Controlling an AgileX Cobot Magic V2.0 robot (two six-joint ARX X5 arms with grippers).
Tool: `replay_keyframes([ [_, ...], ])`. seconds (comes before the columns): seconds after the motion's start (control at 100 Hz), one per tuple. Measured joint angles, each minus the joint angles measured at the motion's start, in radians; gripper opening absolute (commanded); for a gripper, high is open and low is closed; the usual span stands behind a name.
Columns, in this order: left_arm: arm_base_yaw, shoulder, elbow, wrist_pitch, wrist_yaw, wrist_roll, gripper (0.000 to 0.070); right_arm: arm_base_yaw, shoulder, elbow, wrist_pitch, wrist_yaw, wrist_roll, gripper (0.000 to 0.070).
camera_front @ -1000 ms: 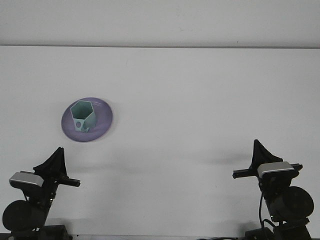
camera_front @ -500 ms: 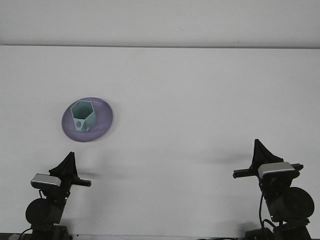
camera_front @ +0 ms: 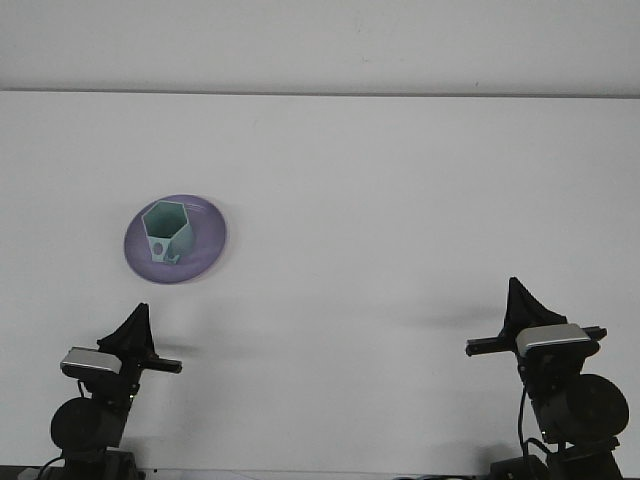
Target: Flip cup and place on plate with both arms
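Since the pale green hexagonal cup [camera_front: 165, 232] stands mouth-up on the purple plate [camera_front: 207, 250], left of centre on the white tabletop [camera_front: 400, 200], the task looks essentially complete: the cup appears flipped upright and set down, with nothing holding it. Both arms sit low at the near edge, well apart from the plate. The left gripper [camera_front: 137, 322] points up just below the plate's side of the tabletop, and the right gripper [camera_front: 517, 300] does the same far to the right. Each shows as a single dark pointed shape, so the fingers seem pressed together with nothing between them. What is left, by my judgement, is at most settling the arms at rest
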Motion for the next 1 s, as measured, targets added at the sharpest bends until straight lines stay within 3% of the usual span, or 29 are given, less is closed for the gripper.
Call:
replay_keyframes([
  [0.35,0.000,0.000,0.000,0.000,0.000,0.000,0.0016,0.000,-0.006,0.000,0.005,0.004,-0.001,0.0000],
  [0.5,0.000,0.000,0.000,0.000,0.000,0.000,0.0016,-0.027,-0.029,-0.016,0.028,0.007,-0.057,0.0000],
  [0.73,0.000,0.000,0.000,0.000,0.000,0.000,0.0016,-0.128,-0.189,-0.270,0.144,-0.055,-0.202,0.0000],
  [1.0,0.000,0.000,0.000,0.001,0.000,0.000,0.0016,-0.183,-0.351,-0.478,0.147,-0.079,-0.233,0.0000],
])
